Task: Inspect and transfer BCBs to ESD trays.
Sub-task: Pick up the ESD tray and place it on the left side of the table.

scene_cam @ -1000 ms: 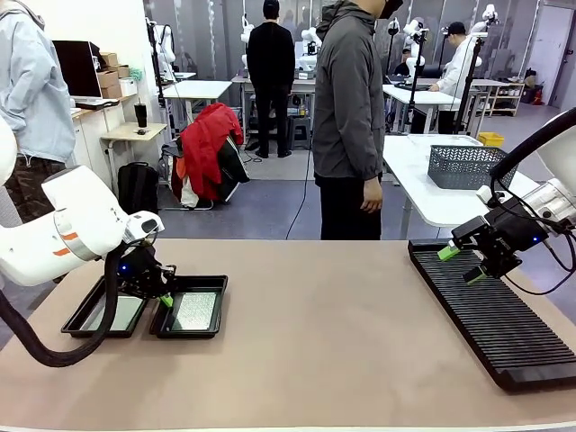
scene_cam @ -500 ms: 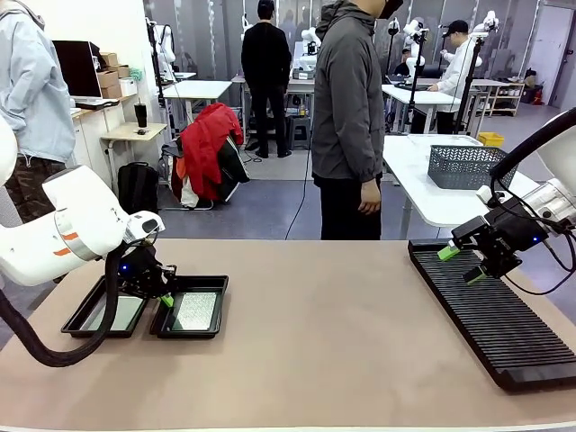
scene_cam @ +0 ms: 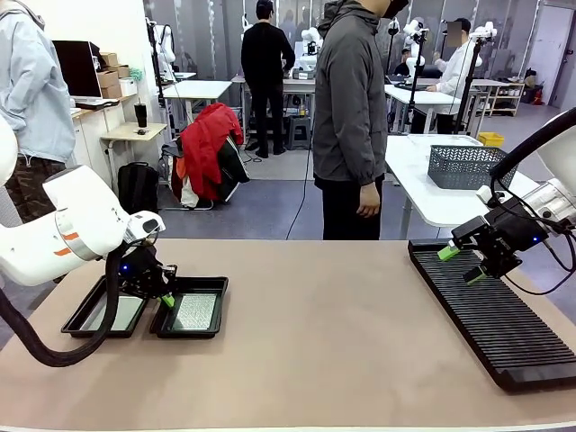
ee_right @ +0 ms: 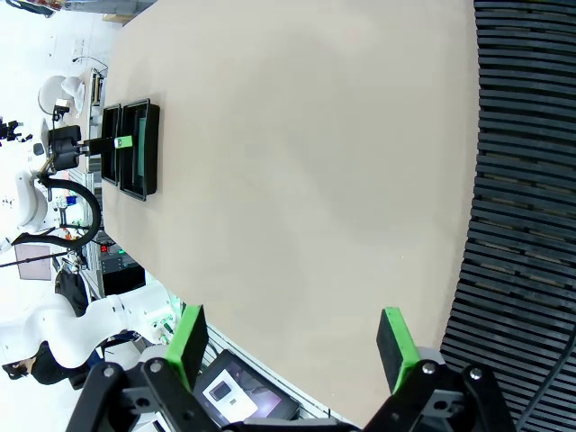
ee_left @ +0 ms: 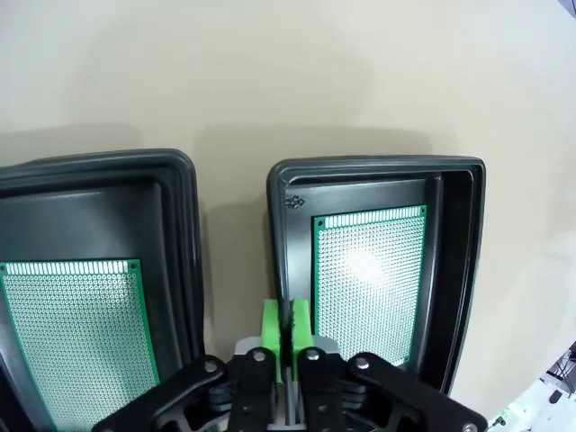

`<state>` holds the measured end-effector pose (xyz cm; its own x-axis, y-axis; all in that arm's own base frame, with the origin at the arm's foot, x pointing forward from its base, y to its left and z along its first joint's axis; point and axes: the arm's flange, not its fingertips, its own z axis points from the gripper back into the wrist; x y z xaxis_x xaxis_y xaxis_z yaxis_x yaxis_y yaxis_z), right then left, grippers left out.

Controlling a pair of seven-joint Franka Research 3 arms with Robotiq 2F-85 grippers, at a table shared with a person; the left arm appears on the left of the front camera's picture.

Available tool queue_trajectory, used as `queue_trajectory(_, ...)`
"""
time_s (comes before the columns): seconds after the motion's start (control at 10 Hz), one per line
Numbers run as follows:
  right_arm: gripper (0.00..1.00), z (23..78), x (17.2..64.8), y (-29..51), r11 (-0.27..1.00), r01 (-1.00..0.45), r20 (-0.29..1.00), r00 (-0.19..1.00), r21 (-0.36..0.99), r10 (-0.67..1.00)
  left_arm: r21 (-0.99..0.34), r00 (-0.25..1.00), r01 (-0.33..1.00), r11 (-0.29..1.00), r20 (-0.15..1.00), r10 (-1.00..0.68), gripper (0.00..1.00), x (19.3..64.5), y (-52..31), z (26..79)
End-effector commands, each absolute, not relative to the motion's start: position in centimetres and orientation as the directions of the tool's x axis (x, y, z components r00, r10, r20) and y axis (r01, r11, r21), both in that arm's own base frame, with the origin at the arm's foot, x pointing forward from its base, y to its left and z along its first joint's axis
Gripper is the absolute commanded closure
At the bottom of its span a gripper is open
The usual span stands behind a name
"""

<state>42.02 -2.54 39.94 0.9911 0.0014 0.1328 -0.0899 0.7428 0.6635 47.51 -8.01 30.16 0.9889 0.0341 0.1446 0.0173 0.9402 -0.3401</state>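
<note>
2 trays (scene_cam: 191, 330) at left, board (ee_left: 371, 274) in each. Left gripper (ee_left: 286, 326) nearly clenched, astride right tray's left edge. Right gripper (scene_cam: 461, 265) released over rack (scene_cam: 504, 333).

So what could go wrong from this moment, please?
1. The left gripper sits low astride the right tray's left rim; lifting crooked, it might catch a rim and shift a tray.
2. A jolt may slide a board in its tray.
3. The right gripper hangs open above the rack; dropping could strike it.

No words, numbers or brand names can be read anywhere; a small raised moulded mark on the shallow black plastic tray (ee_left: 295, 202) is too small to make out.
</note>
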Motion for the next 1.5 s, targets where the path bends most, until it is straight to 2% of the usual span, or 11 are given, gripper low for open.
queue_trajectory(0.0,0.0,39.9,42.1,-2.4,0.75,-0.068,0.127,0.992,0.657,-0.021,-0.333,0.989,0.012,0.943,0.141,0.037,0.75,47.2,-8.2,30.8)
queue_trajectory(0.4,0.0,39.9,42.1,-2.4,0.75,-0.068,0.127,0.992,0.657,-0.021,-0.303,0.988,0.01,0.953,0.149,0.036,0.4,46.2,-8.7,32.9)
queue_trajectory(0.8,0.0,39.9,42.1,-2.4,0.75,-0.068,0.127,0.992,0.657,-0.021,-0.162,0.994,0.006,0.987,0.11,0.012,0.05,44.3,-9.6,36.4)
queue_trajectory(0.9,0.0,39.9,42.1,-2.4,0.75,-0.068,0.127,0.992,0.657,-0.021,-0.122,0.996,0.013,0.992,0.093,-0.002,0.0,44.0,-9.6,37.1)
queue_trajectory(1.4,0.0,39.9,42.1,-2.4,0.75,-0.068,0.127,0.992,0.657,-0.021,-0.032,0.996,0.037,0.999,0.083,-0.035,0.0,43.5,-10.3,39.4)
